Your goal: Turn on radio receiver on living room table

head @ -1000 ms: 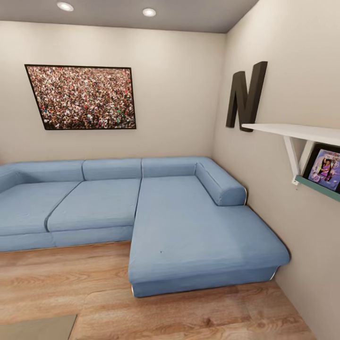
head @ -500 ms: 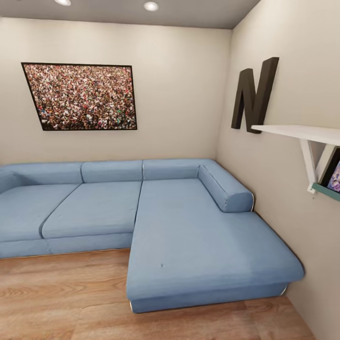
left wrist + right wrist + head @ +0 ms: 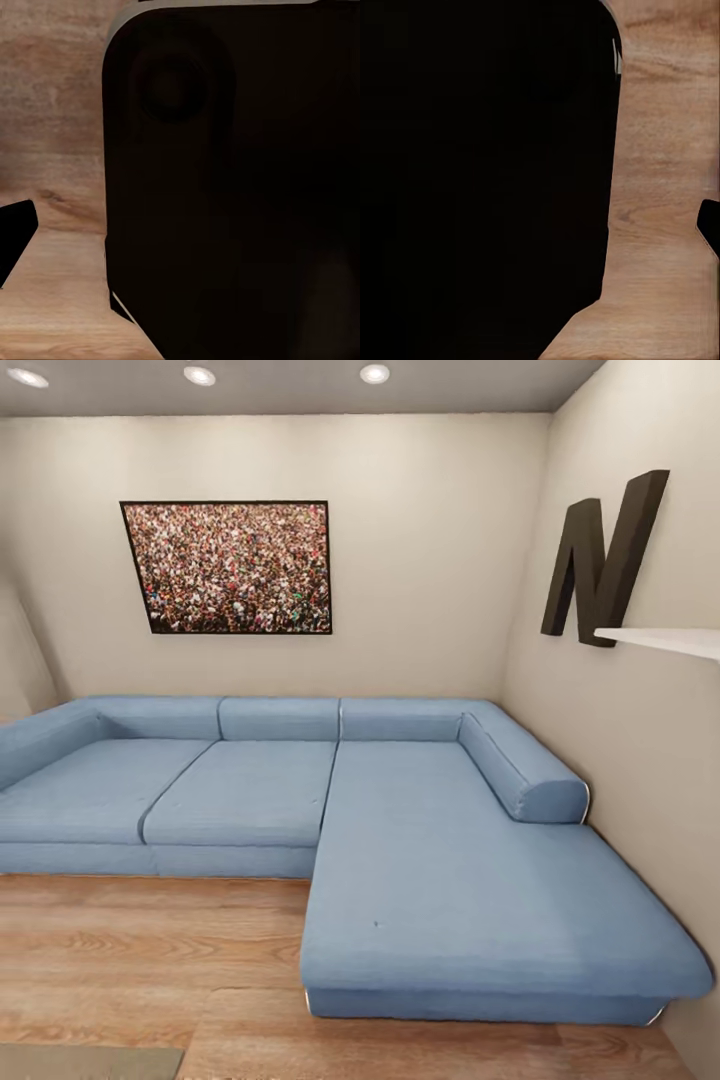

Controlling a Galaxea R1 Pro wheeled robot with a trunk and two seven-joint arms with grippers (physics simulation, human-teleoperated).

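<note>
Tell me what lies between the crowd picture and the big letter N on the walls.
Head view: between the crowd picture and the dark letter N there is only bare cream wall and the room's corner; the blue sectional sofa sits below them.

A sofa (image 3: 400, 830) fills the corner, picture (image 3: 235, 567) on the wall behind it.
</note>
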